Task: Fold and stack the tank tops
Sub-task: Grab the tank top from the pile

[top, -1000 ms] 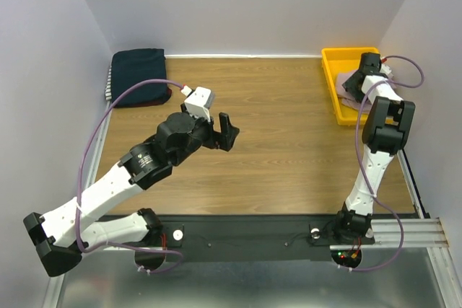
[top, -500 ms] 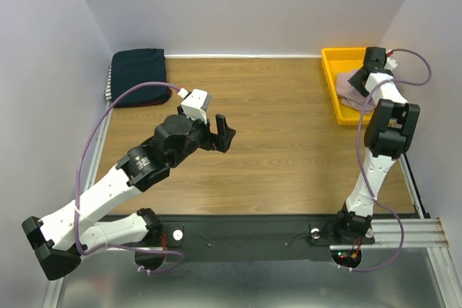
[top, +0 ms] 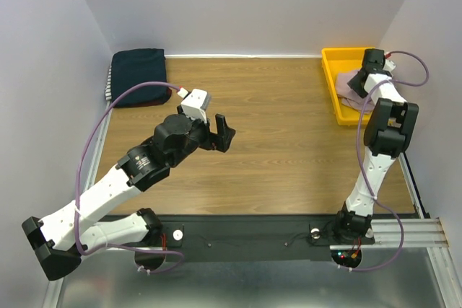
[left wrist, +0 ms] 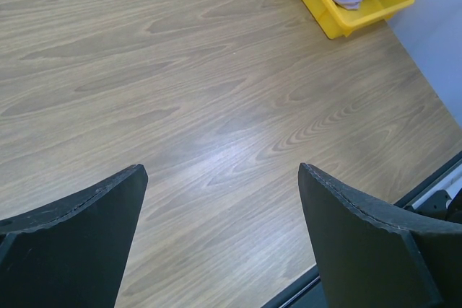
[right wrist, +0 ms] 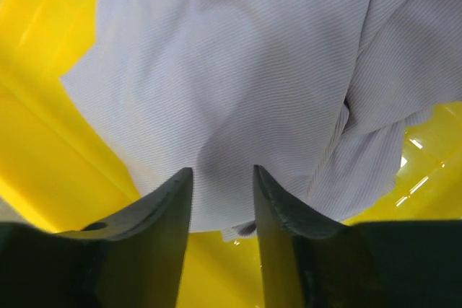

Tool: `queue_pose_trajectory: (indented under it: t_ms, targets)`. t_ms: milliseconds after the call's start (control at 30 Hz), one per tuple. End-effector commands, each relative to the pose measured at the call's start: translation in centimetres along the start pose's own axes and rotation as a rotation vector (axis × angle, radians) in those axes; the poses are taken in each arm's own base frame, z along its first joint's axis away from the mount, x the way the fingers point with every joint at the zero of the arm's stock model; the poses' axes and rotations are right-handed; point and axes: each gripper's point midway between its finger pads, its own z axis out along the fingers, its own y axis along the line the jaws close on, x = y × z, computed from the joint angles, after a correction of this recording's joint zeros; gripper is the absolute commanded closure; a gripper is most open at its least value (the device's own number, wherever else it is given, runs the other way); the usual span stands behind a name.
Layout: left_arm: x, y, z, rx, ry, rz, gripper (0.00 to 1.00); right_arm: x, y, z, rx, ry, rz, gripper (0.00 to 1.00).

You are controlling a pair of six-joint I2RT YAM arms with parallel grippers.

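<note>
On my feed both arms wore the same livery. The left arm [top: 101, 196] and the right arm [top: 368, 171] had glossy white link shells joined by bulky matt-black joint housings. A purple cable [top: 92, 138] ran in a slack loop along the left one, and a second purple cable [top: 413, 63] arched off the right. A small white camera block [top: 196, 102] sat at the left wrist. I saw the left fingers [left wrist: 72, 243] as broad, dark, curved slabs with finely ridged inner edges. The right fingers [right wrist: 148, 243] looked dark with smooth rounded tips. Green and red lights [top: 341, 254] glowed at the right base.
</note>
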Motion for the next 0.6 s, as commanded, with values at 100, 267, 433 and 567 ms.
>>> queue_pose_trajectory:
  t_ms: [100,267,433,567]
  targets:
    - [-0.8,-0.1,0.2,0.013,-0.034,-0.004,0.02,0.3,0.2,1.7,0.002,-0.006,0.0,0.68]
    - [-0.8,0.1,0.2,0.009,-0.035,-0.008,0.02,-0.2,0.5,1.6,-0.004,-0.016,0.009,0.81]
    - [-0.8,0.3,0.3,0.005,-0.034,-0.009,0.02,-1.9,0.9,0.2,-0.015,-0.056,0.023,0.95]
    - [-0.8,0.3,0.3,0.005,-0.034,-0.009,0.02,-4.3,1.4,-2.0,-0.032,-0.112,0.043,0.98]
